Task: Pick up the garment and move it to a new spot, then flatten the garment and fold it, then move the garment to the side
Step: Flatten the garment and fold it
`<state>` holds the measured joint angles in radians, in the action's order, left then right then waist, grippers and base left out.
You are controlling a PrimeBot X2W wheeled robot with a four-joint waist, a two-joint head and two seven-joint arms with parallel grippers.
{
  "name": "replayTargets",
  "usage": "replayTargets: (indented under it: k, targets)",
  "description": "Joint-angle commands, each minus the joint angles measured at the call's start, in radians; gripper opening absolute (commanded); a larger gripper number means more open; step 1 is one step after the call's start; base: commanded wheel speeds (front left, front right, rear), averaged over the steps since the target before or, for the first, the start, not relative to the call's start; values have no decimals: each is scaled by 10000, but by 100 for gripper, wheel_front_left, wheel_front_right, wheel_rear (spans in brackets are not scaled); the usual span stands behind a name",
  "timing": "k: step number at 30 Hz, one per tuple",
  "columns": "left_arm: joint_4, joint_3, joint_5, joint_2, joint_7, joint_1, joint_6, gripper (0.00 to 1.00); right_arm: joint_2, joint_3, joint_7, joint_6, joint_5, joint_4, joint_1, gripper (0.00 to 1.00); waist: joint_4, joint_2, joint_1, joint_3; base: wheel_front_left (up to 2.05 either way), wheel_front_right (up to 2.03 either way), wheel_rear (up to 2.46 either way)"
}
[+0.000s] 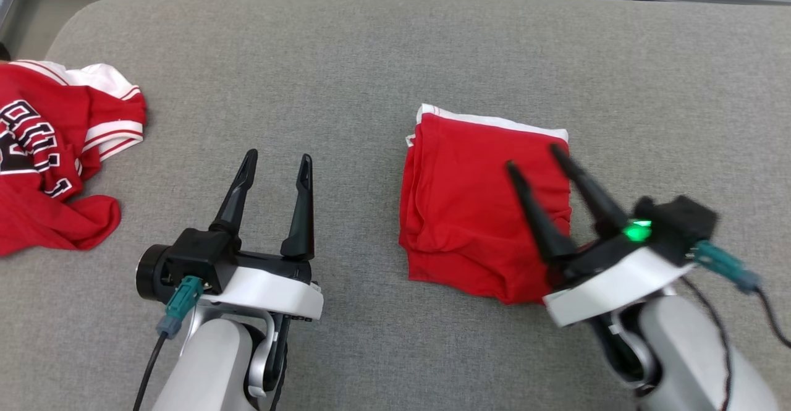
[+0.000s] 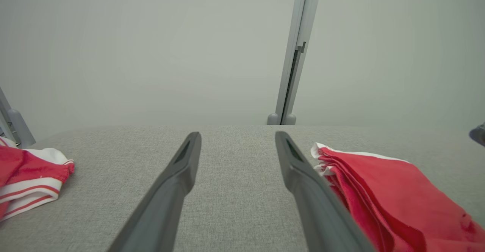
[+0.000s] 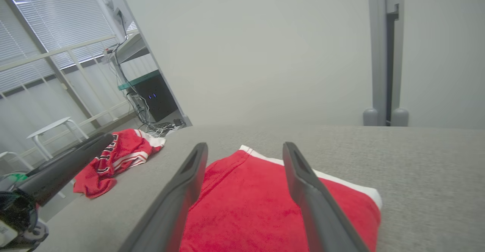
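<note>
Red garment (image 1: 482, 201): it's found folded into a chunky rectangle, right of centre on the grey padded surface (image 1: 346, 59). White trim is seen along its far edge, and stacked layers are seen at its left edge in the left wrist view.
Right gripper (image 1: 532, 156): the fingers are spread apart and nothing is pinched. It's held over the near right part of the fold, tips pointed toward the far edge. The cloth isn't touched yet, tbh.
Left gripper (image 1: 279, 155): the fingers are parted too, with nothing held. It's parked over bare surface just left of the garment, apart from it.
Why the left is parked there: probably so the fold isn't disturbed while the layered left edge is within reach.
Why the right fingers are spread: likely so the whole stack can be taken between them, not just the top layer.
Other jersey (image 1: 55, 151): a second red one, with white stripes and black lettering, is seen crumpled at the far left, well apart from the folded one.
Stage: the folding looks done, so only the move to the side is reckoned to be left.
Risk: if only the top layer gets grabbed, the fold could be pulled open.
</note>
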<state>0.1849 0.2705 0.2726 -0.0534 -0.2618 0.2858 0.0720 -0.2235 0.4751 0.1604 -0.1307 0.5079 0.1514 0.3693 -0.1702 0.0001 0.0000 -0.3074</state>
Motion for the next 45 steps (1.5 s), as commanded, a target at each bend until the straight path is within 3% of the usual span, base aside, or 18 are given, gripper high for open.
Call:
replayTargets:
  k: [1, 9, 15, 21, 32, 45]
  targets:
    - [-45, -115, -100, -75, -40, -55, 25, 100, -115, -528, 107, -2, -96, -50, -237, 100, 91, -1, 0, 42, 0, 0, 0]
    - [-50, -471, -160, -310, -28, -343, -92, 100, -391, -3558, -151, -2, -921, -638, -1620, 100, 513, -1, 0, 298, 0, 0, 0]
    - [48, -593, 2, -510, -29, -614, -268, 100, -246, -4566, -536, -2, -1326, -1191, -2436, 100, 752, -1, 0, 591, 0, 0, 0]
    - [260, -713, 259, -711, 15, -1085, -426, 100, -41, -4733, -1059, -2, -1636, -1830, -3192, 100, 1007, -1, 0, 1123, 0, 0, 0]
    - [344, -727, 276, -1076, 194, -1974, -235, 100, 339, -4722, -1923, -2, -2027, -2540, -4309, 100, 1199, -1, 0, 2107, 0, 0, 0]
    - [132, -661, 329, -1194, 302, -2306, -51, 100, 336, -4793, -2419, -2, -2450, -3145, -4769, 100, 1174, -1, 0, 2374, 0, 0, 0]
